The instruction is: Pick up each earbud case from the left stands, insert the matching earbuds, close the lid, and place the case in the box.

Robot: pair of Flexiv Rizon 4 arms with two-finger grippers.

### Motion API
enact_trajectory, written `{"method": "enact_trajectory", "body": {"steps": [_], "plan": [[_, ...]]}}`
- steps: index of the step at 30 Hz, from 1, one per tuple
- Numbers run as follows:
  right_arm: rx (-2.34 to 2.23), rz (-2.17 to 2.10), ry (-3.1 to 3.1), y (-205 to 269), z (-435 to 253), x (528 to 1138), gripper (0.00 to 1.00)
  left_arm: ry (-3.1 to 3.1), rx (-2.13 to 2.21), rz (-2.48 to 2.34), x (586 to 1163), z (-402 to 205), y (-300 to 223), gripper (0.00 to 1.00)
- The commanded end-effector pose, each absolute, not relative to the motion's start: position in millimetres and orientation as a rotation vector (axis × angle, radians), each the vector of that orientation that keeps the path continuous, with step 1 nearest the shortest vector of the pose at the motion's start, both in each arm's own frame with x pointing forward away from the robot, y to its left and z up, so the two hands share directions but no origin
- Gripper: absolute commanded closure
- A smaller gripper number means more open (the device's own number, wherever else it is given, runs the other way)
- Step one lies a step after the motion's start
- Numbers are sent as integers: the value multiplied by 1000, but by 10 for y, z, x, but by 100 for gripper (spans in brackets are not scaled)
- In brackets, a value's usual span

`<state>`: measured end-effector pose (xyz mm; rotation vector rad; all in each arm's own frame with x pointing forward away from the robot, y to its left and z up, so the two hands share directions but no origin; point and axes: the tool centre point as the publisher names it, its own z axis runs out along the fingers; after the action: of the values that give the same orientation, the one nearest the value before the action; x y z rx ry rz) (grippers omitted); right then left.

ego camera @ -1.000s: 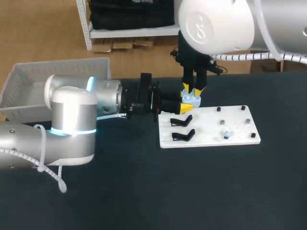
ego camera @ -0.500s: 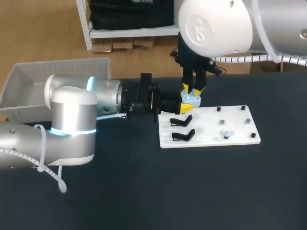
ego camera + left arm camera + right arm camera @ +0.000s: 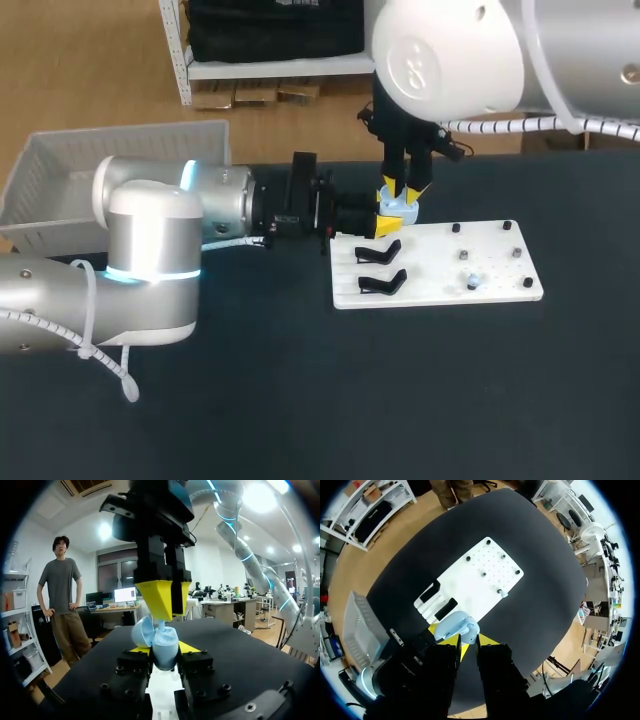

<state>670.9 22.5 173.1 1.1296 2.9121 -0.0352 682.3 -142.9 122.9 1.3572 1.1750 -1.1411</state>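
Pale blue case [image 3: 402,208], lid swung open and leaning to one side of the body: pinched from two sides between the yellow tips of left gripper [image 3: 164,654], held well above the surface at far left corner of white board [image 3: 430,280]. Left arm entering from left, lying level over black table [image 3: 300,400]. Right gripper [image 3: 403,188]: hanging straight down from above, its end right at the open top of case, directly over left gripper; touching case or just clear of it, cannot tell; closed on a small thing between its tips. Two black stands [image 3: 382,284] on left part of board, one nearer, one farther, just beside left gripper. Small pale earbud [image 3: 472,282] on right part of board toward near edge, among several small dark pegs [image 3: 456,228], apart from case. White slatted box [image 3: 60,170] at far left of table, well apart from board and from both grippers.
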Motion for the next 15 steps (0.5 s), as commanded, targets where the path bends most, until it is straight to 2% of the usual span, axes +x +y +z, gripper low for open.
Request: {"method": "enact_trajectory", "body": {"steps": [1, 15], "plan": [[1135, -45, 2910, 233, 1713, 6716, 100, 1172, 1351, -1135, 6810, 1215, -1433, 100], [1152, -80, 2916, 219, 1644, 6720, 100, 1172, 1351, -1135, 6810, 1215, -1433, 100]]}}
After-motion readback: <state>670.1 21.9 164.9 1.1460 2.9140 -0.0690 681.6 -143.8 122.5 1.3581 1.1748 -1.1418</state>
